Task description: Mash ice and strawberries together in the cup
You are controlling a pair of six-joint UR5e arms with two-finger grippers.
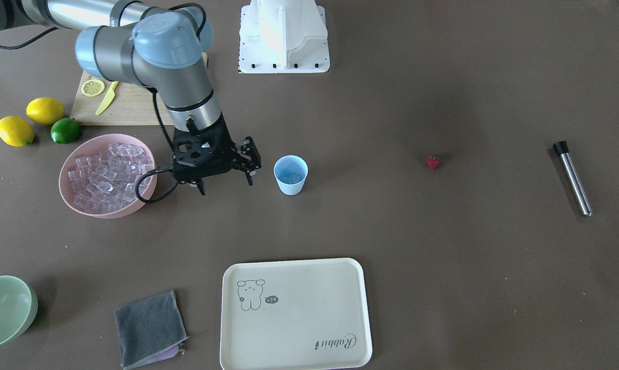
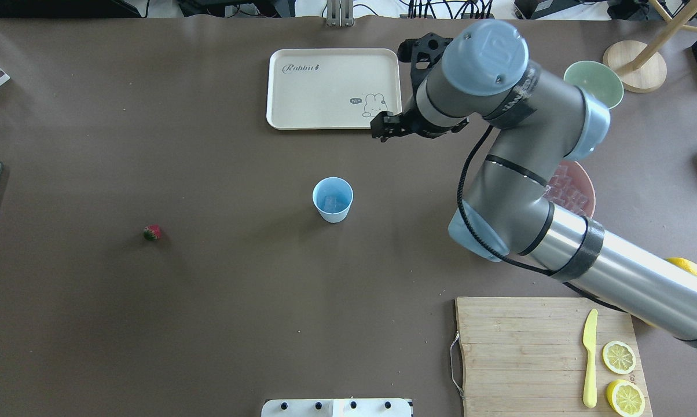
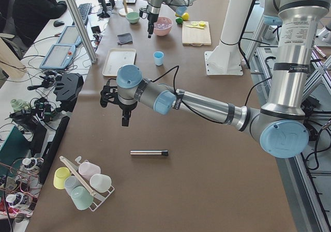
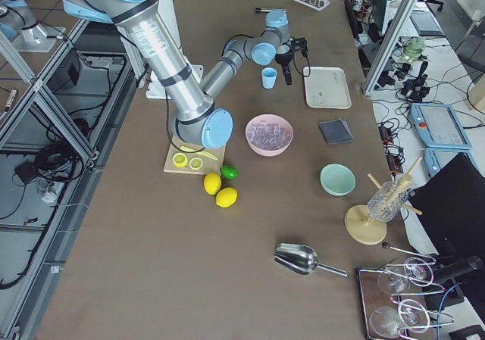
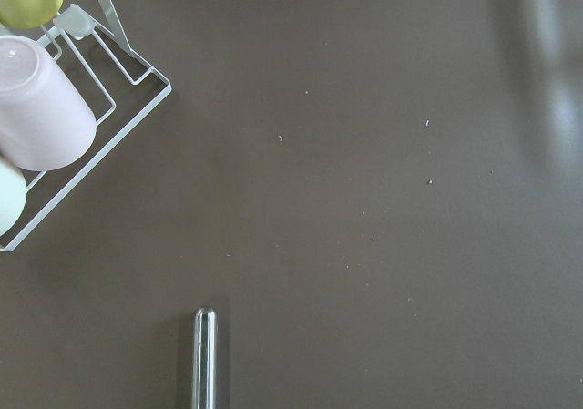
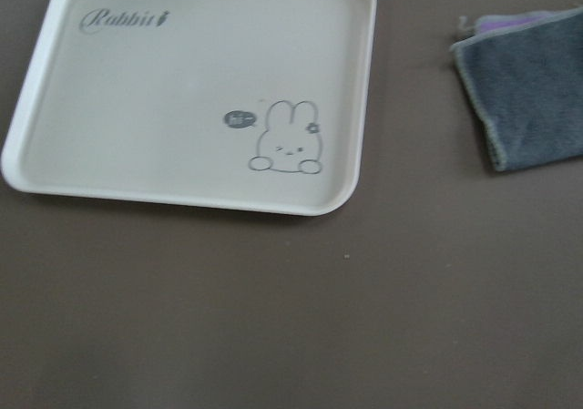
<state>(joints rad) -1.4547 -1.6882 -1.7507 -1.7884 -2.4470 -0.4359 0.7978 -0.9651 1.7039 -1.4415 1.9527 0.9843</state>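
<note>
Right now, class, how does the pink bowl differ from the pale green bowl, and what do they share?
The pink bowl holds ice cubes; the green bowl is empty. The pink bowl looks wider than the green bowl. The pink bowl sits by the lime, the green bowl nearer the grey cloth. Both stand upright on the table.

A long bench (image 1: pixel 443 288) with a matte dark-brown top fills most views; soft daylight leaves a pale sheen on its surface; along one long edge stands a slanted aluminium post (image 3: pixel 81 28); beyond it runs a white side desk (image 4: pixel 455 52) strewn with black cables (image 3: pixel 36 113) and a blue-framed tablet (image 3: pixel 58 56); a person (image 3: pixel 32 7) in dark clothes sits at that desk; the floor (image 4: pixel 83 204) on the other side is grey.
</note>
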